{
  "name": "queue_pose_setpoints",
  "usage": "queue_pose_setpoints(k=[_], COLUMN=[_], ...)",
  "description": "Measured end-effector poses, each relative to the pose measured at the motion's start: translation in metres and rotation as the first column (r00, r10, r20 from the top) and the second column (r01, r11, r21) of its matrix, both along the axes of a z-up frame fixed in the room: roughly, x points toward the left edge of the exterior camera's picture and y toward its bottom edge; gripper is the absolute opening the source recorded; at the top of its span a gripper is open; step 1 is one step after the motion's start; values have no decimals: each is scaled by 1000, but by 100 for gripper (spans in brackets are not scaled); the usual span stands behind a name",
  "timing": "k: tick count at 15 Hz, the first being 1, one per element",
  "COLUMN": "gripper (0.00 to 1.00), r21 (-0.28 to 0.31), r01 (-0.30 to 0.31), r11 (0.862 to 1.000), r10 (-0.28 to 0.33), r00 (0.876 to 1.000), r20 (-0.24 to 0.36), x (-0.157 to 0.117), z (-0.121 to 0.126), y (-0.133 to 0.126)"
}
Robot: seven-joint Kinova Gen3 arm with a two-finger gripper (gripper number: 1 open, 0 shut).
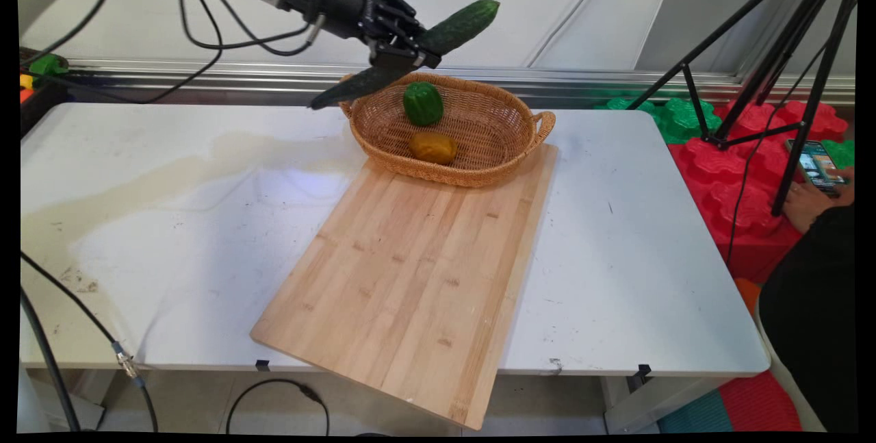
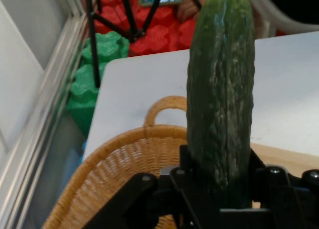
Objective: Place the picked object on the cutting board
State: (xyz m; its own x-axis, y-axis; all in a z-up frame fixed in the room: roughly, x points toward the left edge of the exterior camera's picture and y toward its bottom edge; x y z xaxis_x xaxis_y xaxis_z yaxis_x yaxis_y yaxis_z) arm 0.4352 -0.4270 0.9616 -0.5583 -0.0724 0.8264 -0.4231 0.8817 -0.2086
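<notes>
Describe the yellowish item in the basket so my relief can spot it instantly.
Find the wicker basket at the far end of the cutting board. Two things lie inside: the yellow-brown potato is nearer the board, rounder and duller than the green pepper behind it.

Main view high above the table's (image 1: 616, 237) near side facing the wall, hand view close along the cucumber (image 2: 222, 89), both sharing the basket (image 1: 506, 155).

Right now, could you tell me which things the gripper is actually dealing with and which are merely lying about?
In play:
- gripper, shut on the cucumber
- wicker basket beneath it

Lying about:
- green pepper and potato in the basket
- wooden cutting board
- tripod
</notes>
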Motion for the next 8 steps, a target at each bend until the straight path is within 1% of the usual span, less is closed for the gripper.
queue_pose_setpoints(k=[4, 8], gripper=[0, 0], r21=[64, 123], r01=[26, 59], r11=[998, 991], r10=[-24, -57], r00=[999, 998], r20=[-28, -17], x=[8, 10], z=[11, 4], y=[35, 65])
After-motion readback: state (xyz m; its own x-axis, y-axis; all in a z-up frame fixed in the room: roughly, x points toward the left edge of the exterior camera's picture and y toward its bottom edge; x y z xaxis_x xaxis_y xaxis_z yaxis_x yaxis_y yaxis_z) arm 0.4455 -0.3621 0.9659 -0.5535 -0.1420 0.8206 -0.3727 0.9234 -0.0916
